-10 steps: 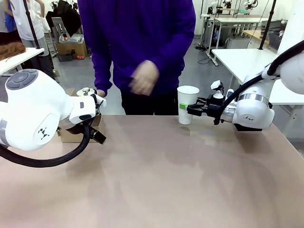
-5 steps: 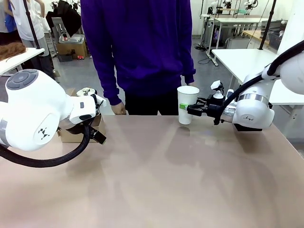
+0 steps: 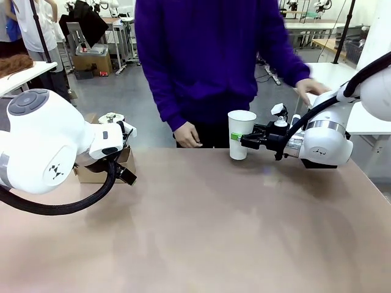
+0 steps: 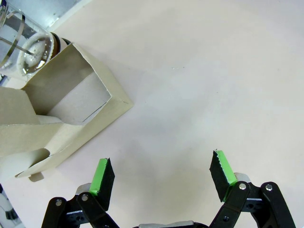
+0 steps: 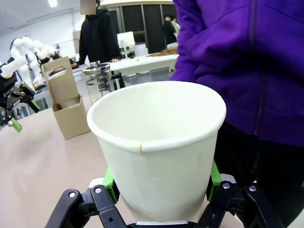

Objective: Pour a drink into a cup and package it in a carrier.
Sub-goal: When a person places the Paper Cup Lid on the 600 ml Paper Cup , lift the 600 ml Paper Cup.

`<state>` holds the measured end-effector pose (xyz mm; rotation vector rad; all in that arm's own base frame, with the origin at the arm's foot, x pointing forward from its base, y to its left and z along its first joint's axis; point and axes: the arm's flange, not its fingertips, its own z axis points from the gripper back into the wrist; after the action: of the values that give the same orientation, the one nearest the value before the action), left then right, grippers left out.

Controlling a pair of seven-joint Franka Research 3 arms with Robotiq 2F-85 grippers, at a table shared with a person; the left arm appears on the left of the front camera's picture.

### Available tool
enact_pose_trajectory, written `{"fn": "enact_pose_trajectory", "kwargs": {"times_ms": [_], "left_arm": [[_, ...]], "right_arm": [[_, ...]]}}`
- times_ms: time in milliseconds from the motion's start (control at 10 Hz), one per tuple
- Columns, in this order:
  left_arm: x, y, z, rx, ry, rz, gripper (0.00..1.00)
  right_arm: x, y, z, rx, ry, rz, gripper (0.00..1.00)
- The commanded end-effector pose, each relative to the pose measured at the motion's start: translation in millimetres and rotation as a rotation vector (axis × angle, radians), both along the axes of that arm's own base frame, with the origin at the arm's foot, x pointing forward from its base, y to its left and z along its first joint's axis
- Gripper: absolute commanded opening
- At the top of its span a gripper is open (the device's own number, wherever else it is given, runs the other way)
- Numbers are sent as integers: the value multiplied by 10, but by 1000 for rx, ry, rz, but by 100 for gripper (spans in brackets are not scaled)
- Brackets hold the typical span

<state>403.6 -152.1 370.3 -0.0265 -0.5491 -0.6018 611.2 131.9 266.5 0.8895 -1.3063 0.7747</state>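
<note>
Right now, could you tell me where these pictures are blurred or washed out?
Front view: the person's raised hand is motion-smeared, the cup is sharp. Left wrist view: the table looks washed out, nearly white. Right wrist view: the cup looms large, the far room soft.

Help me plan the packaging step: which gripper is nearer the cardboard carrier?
Left. The left gripper hangs open right beside the carrier. The right gripper is far off toward the table's other side, shut on the cup.

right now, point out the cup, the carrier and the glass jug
cup [image 3: 244, 127], front view, upper side wall
carrier [image 5: 71, 121], right wrist view, lower front wall
glass jug [image 5: 97, 81], right wrist view, glass body
</note>
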Motion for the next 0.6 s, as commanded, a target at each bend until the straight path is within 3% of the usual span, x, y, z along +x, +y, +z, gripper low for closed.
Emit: {"fn": "enact_pose_trajectory", "kwargs": {"times_ms": [0,500], "left_arm": [[-1,5,3,-2,0,0,100],[-1,5,3,-2,0,0,100]], "right_arm": [[2,24,19,9,-6,-8,80],[2,24,19,9,-6,-8,80]]}}
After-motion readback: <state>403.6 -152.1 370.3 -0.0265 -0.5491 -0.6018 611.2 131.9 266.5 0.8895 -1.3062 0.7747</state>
